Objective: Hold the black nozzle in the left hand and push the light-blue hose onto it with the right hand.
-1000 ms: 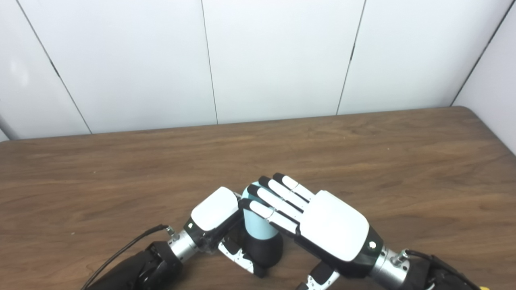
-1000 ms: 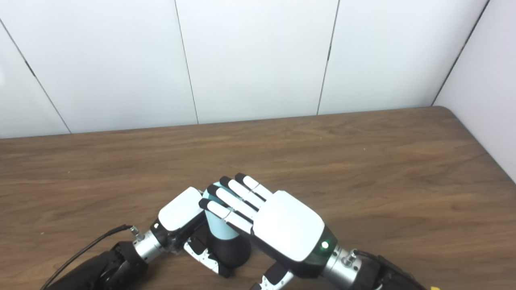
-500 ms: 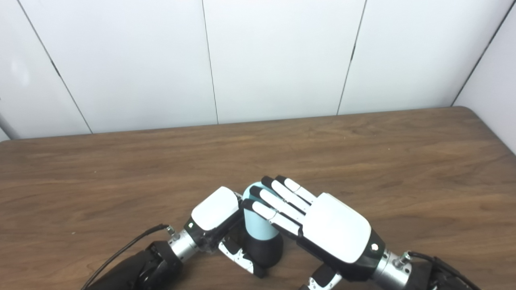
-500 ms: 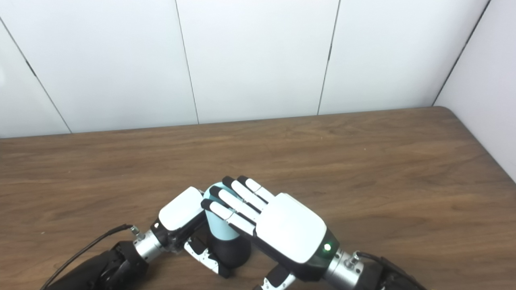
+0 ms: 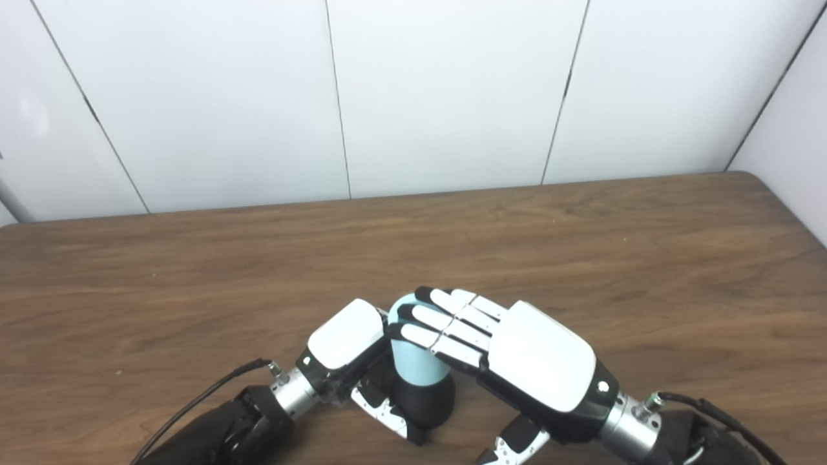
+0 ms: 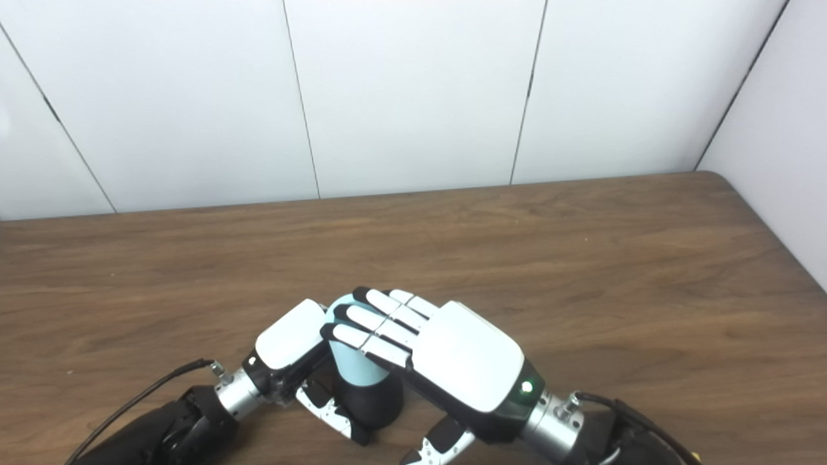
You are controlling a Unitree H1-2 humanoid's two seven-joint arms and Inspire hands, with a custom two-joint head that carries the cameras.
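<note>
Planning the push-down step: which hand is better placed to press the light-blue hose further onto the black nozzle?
Right hand: its fingers lie over the light-blue hose. The left hand grips the black nozzle.

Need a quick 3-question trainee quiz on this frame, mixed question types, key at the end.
1. True or false: the light-blue hose stands upright on top of the black nozzle.
2. Which hand lays its fingers over the top of the hose? A) left hand B) right hand C) neither
3. Fill in: the work happens over a brown wooden ____.

Key
1. True; the hose sits above the nozzle.
2. B; the right hand's fingers curl over the hose top, while the left hand is shut on the nozzle lower down.
3. table
</note>
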